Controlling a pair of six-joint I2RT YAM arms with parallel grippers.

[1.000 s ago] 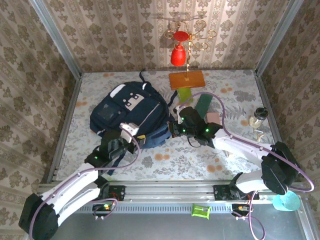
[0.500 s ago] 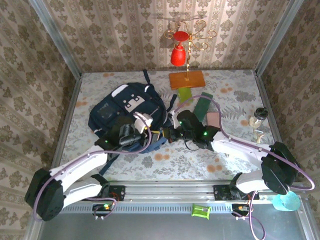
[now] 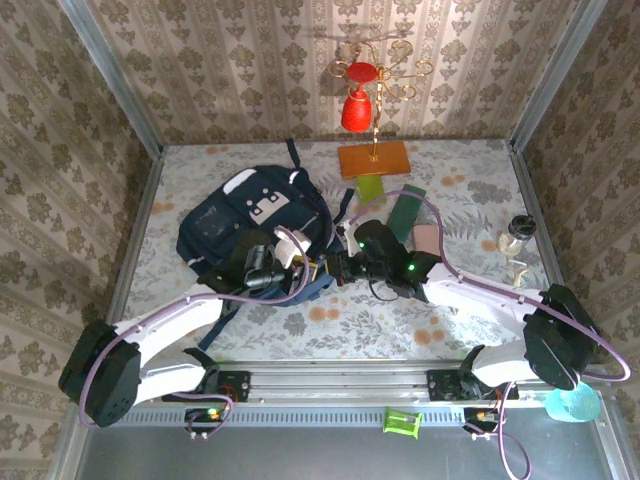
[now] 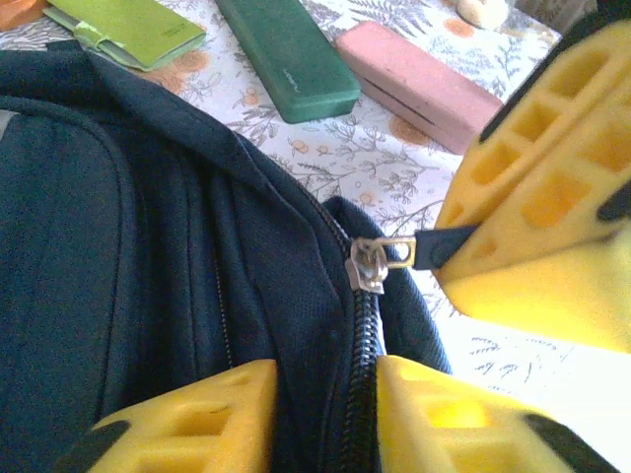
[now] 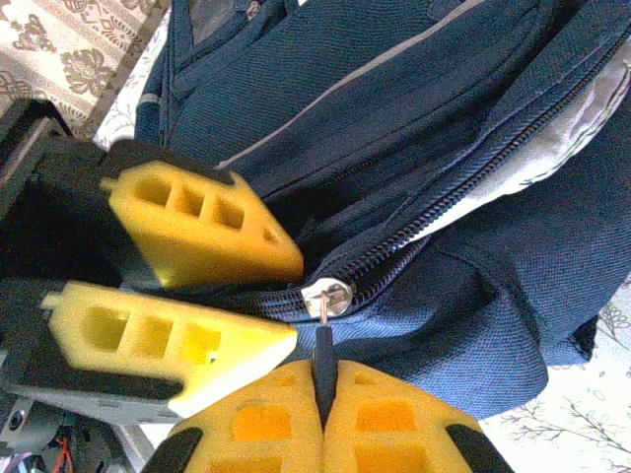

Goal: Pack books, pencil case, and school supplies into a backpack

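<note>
Right wrist view: right pincer pinches zip pull, left pincer clamps backpack seam; unzipping step, seemingly, next needing a steady pull along the zip.

We take this for a robot test cell dressed up as a home. Beige damask wallpaper panels stand between bare grey metal corner posts. A floral-printed cloth covers the surface, and a gold-stemmed ornament with a red bell decorates the back. Two white robot arms are bolted to a silver aluminium rail at the near edge.
</note>
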